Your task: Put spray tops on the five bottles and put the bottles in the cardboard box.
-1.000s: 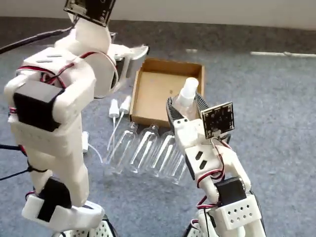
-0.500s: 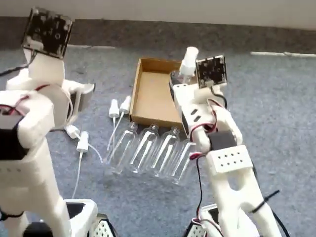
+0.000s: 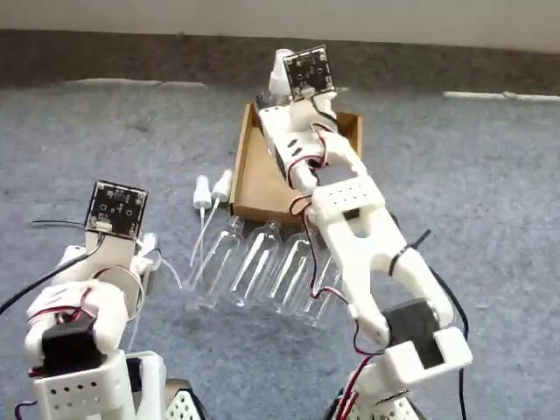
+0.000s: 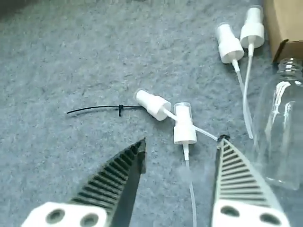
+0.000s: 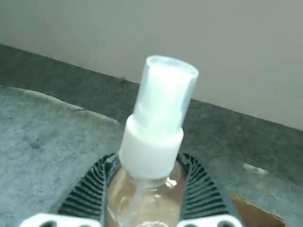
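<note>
My right gripper (image 5: 147,177) is shut on a clear bottle with a white spray top (image 5: 156,123). In the high view that bottle (image 3: 282,66) is held upright above the far left part of the cardboard box (image 3: 248,171). Several uncapped clear bottles (image 3: 255,261) lie side by side just in front of the box. My left gripper (image 4: 182,158) is open, low over two crossed spray tops (image 4: 182,126) on the carpet. Two more spray tops (image 4: 239,37) lie beside the box corner, also seen from above as spray tops (image 3: 212,189).
Grey carpet covers the table. A thin black zip tie (image 4: 97,109) lies by the crossed tops. One lying bottle (image 4: 280,127) is close to the left gripper's finger. A wall runs along the far edge (image 3: 420,17).
The right arm has stretched out, carrying the capped bottle from the box's near side to above its far left. The left arm has dropped from high up to just above the loose spray tops.
</note>
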Motion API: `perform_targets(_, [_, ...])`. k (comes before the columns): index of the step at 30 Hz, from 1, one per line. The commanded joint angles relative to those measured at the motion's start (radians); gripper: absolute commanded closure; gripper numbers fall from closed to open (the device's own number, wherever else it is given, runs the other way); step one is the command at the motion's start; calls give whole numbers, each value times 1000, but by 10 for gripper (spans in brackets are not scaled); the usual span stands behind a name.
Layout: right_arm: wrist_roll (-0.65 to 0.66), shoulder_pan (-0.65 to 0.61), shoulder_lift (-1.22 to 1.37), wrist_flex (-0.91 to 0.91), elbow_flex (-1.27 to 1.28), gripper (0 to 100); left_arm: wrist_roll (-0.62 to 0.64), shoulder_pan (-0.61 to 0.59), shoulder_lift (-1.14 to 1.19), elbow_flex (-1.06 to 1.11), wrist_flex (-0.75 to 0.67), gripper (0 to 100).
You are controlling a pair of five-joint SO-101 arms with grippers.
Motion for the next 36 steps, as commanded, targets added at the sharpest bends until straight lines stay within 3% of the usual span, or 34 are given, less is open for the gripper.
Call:
perform_targets(1, [-9,-16,59,-65,-117,995,-18,-38,-47,133,-127,772])
perform_targets(10, [-11,-36,249,-259,-217,995,-17,-36,-50,321,-252,772])
perform_targets(20, [-11,-36,444,-263,-372,995,-17,-36,-51,340,-253,772])
perform_targets(36, [-5,-38,464,-262,-386,991,-18,-36,-51,344,-253,772])
